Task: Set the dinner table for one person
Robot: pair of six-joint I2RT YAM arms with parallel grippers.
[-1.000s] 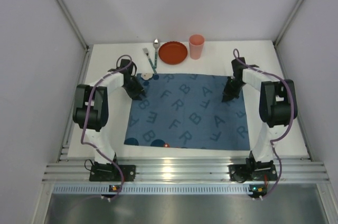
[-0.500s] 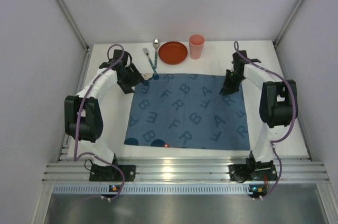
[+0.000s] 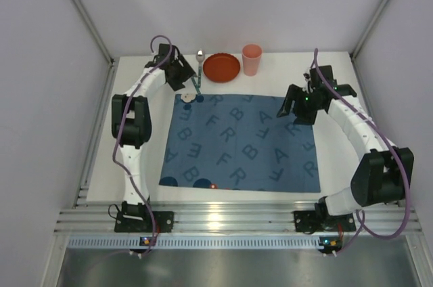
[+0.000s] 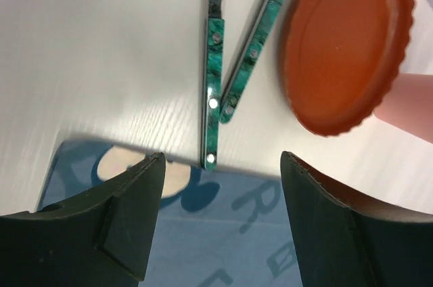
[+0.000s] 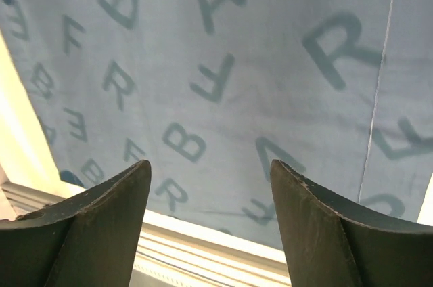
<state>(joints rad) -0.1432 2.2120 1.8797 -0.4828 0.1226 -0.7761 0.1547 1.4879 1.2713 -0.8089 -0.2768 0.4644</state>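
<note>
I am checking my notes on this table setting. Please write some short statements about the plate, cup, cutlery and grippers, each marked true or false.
1. The plate lies on the mat. False: it lies on the bare table, beyond the mat's far edge.
2. The left gripper and the right gripper are both open and empty. True.
3. The cup stands beside the plate. True.
4. The cutlery lies on the plate. False: both green-handled pieces lie on the table beside it.

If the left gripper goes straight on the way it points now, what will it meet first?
Probably the left gripper meets the nearer green utensil handle lying just beyond the blue mat edge; its height above them is unclear.
</note>
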